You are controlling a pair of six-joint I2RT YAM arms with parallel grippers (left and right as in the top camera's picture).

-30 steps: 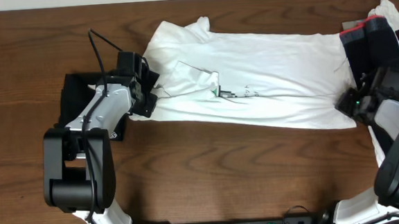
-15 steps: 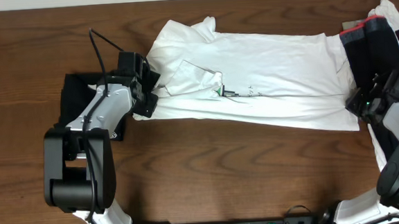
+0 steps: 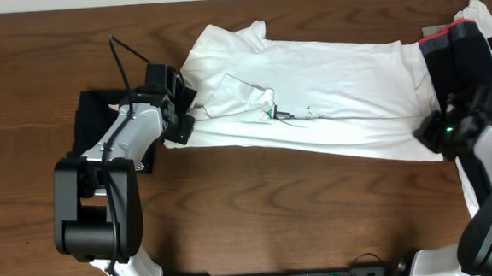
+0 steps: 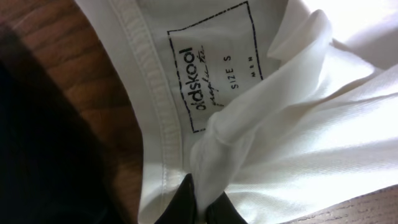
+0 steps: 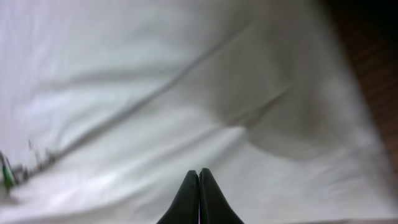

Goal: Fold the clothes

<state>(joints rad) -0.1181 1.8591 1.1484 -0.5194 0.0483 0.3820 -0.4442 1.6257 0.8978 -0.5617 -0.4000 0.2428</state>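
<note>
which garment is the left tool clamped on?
The white T-shirt, pinched beside its collar label by the left tool. The black garment lies under that arm; the dark pile sits at the far right.

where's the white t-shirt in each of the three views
overhead: white t-shirt stretched across the upper middle of the table
left wrist: white t-shirt fills the centre and right, size label up top
right wrist: white t-shirt fills nearly everything
shared landmark: the table upper left in left wrist, table at the right edge in right wrist
</note>
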